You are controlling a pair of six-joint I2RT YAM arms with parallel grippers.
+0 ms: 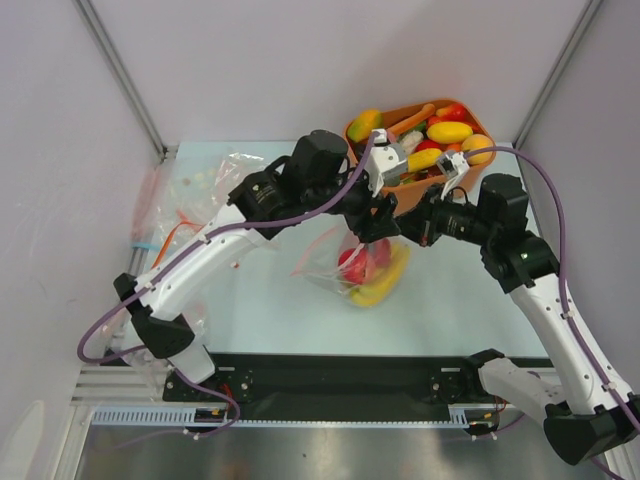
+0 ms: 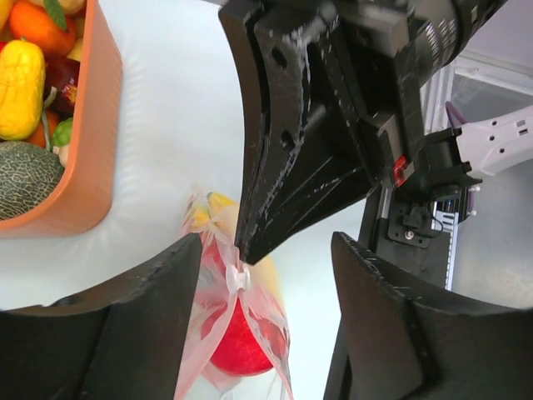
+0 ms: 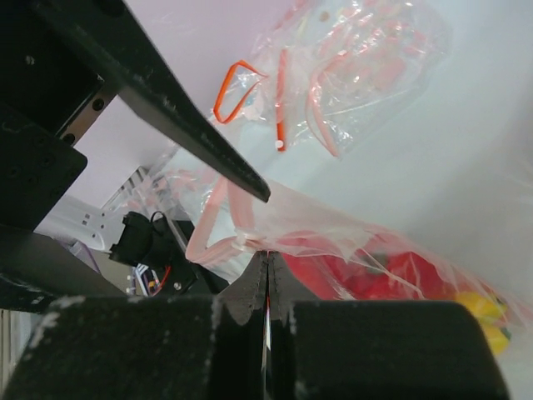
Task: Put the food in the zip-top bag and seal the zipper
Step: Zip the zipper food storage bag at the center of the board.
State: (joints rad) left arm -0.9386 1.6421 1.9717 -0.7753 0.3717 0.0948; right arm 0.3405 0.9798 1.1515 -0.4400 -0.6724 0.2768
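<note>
Where your two arms meet over the middle of the table (image 1: 260, 310), the zip-top bag (image 1: 360, 268) hangs bunched beneath them, with red food (image 2: 241, 346) and a yellow banana (image 1: 388, 283) inside. Your right gripper (image 3: 266, 268) is pinched tight on the bag's zipper (image 3: 206, 221). Your left gripper (image 2: 266, 258) stands wide, a finger either side of the bag's mouth, gripping nothing. Loading looks partly done and sealing not begun: beyond the bag, the orange tub (image 1: 352, 135) holds many more pieces (image 1: 450, 131). Only the right wrist view shows the pink strip gaping in a loop; it and the overhead view show spare bags (image 3: 358, 58) farther off. Only the left wrist view shows the pinch from above. The overhead view best shows how full the tub is.
</note>
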